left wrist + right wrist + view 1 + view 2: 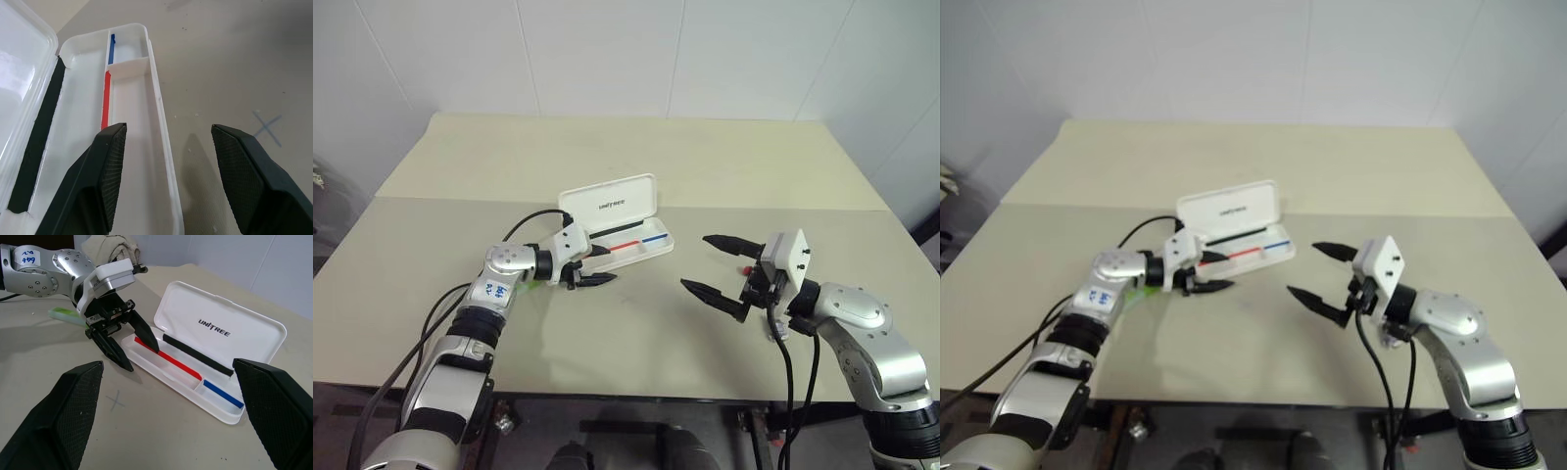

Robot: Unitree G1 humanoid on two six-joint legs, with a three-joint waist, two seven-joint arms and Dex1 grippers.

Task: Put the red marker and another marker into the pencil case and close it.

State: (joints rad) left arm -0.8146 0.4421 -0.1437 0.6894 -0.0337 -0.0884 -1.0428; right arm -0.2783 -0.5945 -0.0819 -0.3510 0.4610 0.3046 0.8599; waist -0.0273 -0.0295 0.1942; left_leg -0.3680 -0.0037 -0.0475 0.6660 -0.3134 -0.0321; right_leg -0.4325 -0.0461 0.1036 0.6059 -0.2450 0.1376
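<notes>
White walls back a beige table point(636, 343) that carries the whole scene.

Left side: the left gripper point(128, 346) sits low at the near-left end of the pencil case point(626, 230). Its two black fingers point(110, 166) are parted with nothing between them; they straddle the case's front wall, one finger over the tray, the other over bare tabletop. A light-green marker point(67, 316) lies flat on the table just behind this gripper, beside the wrist and outside the case, mostly hidden by the arm from the head views. A faint pencilled cross point(266, 128) marks the table near the outer finger.

Centre: the pencil case lies open, lid point(222, 330) tilted up and back on its hinge, dark lettering on the inner face. Inside the tray run a red stripe point(168, 357) and, past a small divider, a blue stripe point(222, 394); a black strip point(195, 354) lies along the hinge side. No marker is in the tray.

Right side: the right gripper point(713, 262) hangs above the table well apart from the case, fingers spread wide and empty, pointing toward the case. A small spot of red point(744, 269) shows just behind those fingers; I cannot tell what it is.
</notes>
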